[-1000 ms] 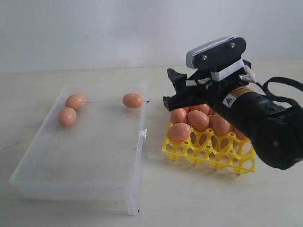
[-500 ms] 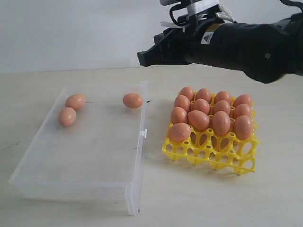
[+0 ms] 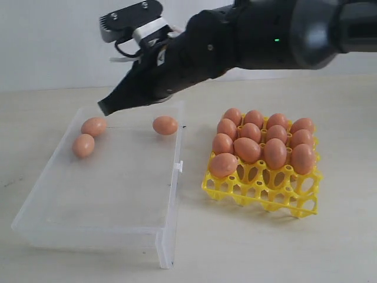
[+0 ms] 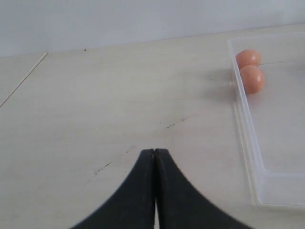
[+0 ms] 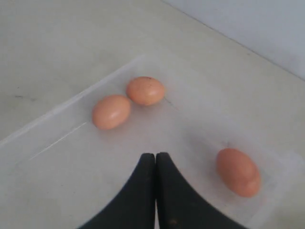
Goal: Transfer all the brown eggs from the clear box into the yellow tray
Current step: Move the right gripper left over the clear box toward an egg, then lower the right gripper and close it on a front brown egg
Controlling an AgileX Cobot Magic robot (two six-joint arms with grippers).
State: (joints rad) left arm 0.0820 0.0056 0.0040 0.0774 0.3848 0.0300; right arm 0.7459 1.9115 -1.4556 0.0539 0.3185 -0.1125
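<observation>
Pale tabletop (image 3: 247, 253); right gripper (image 3: 107, 108) clenched, empty, over clear box (image 3: 112, 194); brown eggs (image 3: 165, 125) along its 12 o'clock wall; crack risk if lowered unopened.

Three brown eggs (image 3: 165, 125) lie at the clear box (image 3: 106, 194)'s far end, two touching; thirteen more sit in the yellow tray (image 3: 259, 190) just beside it
</observation>
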